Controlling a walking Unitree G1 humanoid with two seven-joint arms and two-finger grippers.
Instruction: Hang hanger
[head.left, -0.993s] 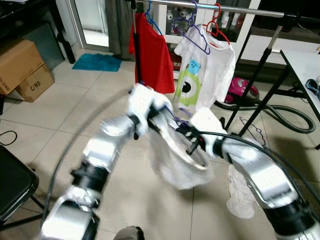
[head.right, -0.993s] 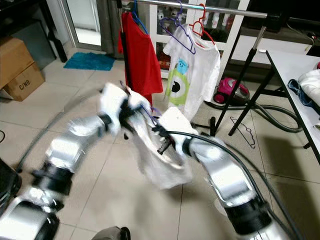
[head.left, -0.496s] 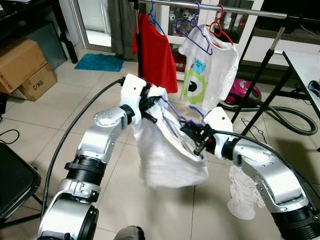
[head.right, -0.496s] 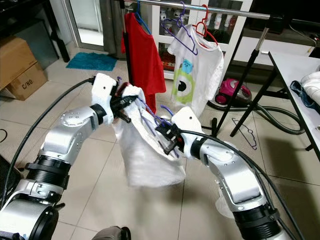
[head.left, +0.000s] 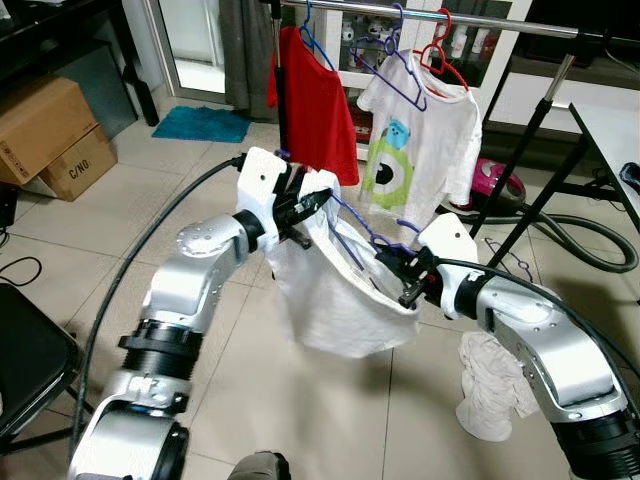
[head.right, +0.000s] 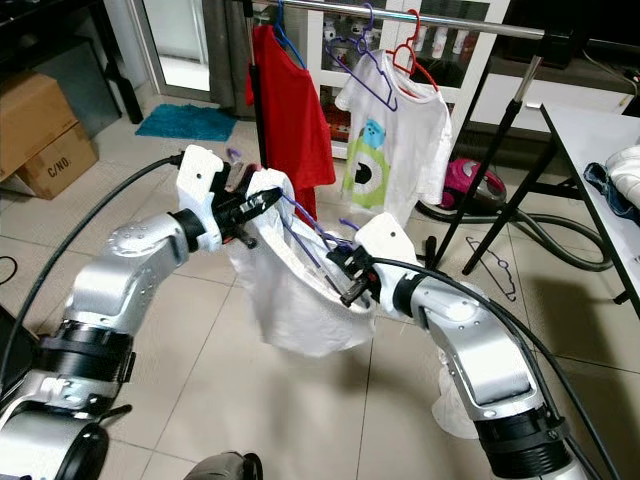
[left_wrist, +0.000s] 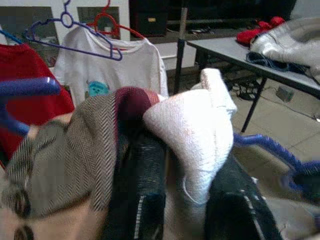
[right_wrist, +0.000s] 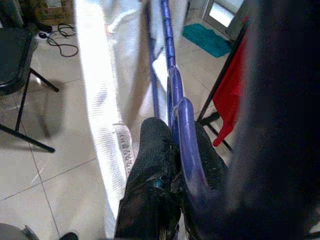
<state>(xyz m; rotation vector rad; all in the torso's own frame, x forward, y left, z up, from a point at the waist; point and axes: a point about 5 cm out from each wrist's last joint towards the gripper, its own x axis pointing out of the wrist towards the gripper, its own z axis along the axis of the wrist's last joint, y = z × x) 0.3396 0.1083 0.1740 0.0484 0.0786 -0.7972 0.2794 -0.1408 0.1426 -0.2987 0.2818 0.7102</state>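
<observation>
A white garment (head.left: 335, 300) hangs stretched between my two grippers at chest height. Threaded through its neck opening is a purple hanger (head.left: 352, 232). My left gripper (head.left: 303, 205) is shut on the garment's collar edge; the left wrist view shows white fabric (left_wrist: 195, 125) pinched between the fingers. My right gripper (head.left: 404, 281) is shut on the purple hanger (right_wrist: 182, 130) near its hook end. Behind stands the metal clothes rail (head.left: 500, 22), carrying a red shirt (head.left: 315, 105), a white monster-print shirt (head.left: 415, 145) on a red hanger, and an empty purple hanger (head.left: 395, 72).
A crumpled white cloth (head.left: 485, 385) lies on the tiles under my right arm. A spare hanger (head.left: 510, 262) and a pink vacuum (head.left: 490, 180) sit by the rail's legs. There are cardboard boxes (head.left: 45, 135) at far left, a black chair (head.left: 25, 370) at near left, and a table (head.left: 615, 120) at right.
The arms were blurred in motion a second ago and have now settled. The garment is pulled wider between the grippers, and its lower edge hangs a little higher.
</observation>
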